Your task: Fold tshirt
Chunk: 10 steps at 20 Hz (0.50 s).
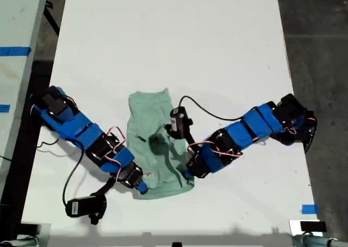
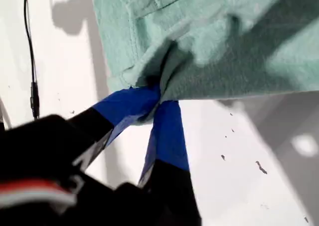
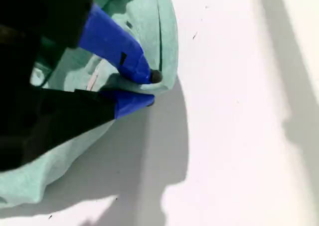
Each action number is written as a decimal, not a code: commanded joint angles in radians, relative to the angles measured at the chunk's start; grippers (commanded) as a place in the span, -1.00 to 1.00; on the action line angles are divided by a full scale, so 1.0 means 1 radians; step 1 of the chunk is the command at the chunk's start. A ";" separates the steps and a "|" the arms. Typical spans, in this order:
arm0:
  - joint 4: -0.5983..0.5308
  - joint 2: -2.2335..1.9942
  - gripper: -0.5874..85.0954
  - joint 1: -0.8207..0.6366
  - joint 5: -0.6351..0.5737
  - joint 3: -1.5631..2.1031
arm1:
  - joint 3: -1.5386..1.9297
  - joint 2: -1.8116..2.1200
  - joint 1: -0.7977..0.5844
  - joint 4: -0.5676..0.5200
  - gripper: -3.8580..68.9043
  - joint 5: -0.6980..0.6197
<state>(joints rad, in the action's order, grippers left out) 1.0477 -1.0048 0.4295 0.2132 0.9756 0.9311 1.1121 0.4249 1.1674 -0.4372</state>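
Where my first claw (image 2: 160, 94) meets the cloth, its two blue-taped jaws are pressed together on a bunched fold at the edge of the tshirt (image 2: 224, 47), which puckers into creases around the pinch. In the exterior view this claw (image 1: 142, 187) sits at the garment's near corner toward the exterior view's left. A thin black cable (image 2: 31, 52) lies on the white counter (image 2: 239, 156) beside it.

My second claw (image 3: 149, 89) is likewise clamped on the tshirt (image 3: 167, 27), with a rolled lip of hem caught between its blue jaws and bare counter (image 3: 239, 111) just beyond. Seen from outside, it (image 1: 187, 174) grips the near edge toward the exterior view's right.

Between the two arms the pale mint tshirt (image 1: 155, 116) lies crumpled and partly folded on the counter (image 1: 174, 40), near its front edge and roughly midway across. Its far part lies flatter, and shadows from the arms fall across its middle.
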 commanded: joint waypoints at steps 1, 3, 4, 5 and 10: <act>-0.006 -0.172 -0.98 0.014 -0.015 -0.044 | -0.025 0.104 -0.046 -0.002 -0.92 -0.034; 0.074 -0.242 -0.98 -0.012 -0.006 -0.017 | -0.009 0.107 -0.112 -0.012 -0.92 -0.067; 0.123 -0.285 -0.98 -0.035 -0.005 0.005 | -0.006 0.112 -0.149 -0.015 -0.92 -0.084; 0.178 -0.319 -0.98 -0.067 -0.014 0.017 | 0.003 0.118 -0.192 -0.028 -0.92 -0.109; 0.244 -0.413 -0.98 -0.264 -0.114 0.192 | 0.058 0.121 -0.385 -0.089 -0.92 -0.212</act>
<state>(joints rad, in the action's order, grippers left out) 1.3100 -1.3162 0.2362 0.1381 1.1321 0.9894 1.1351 0.1012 1.1290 -0.6136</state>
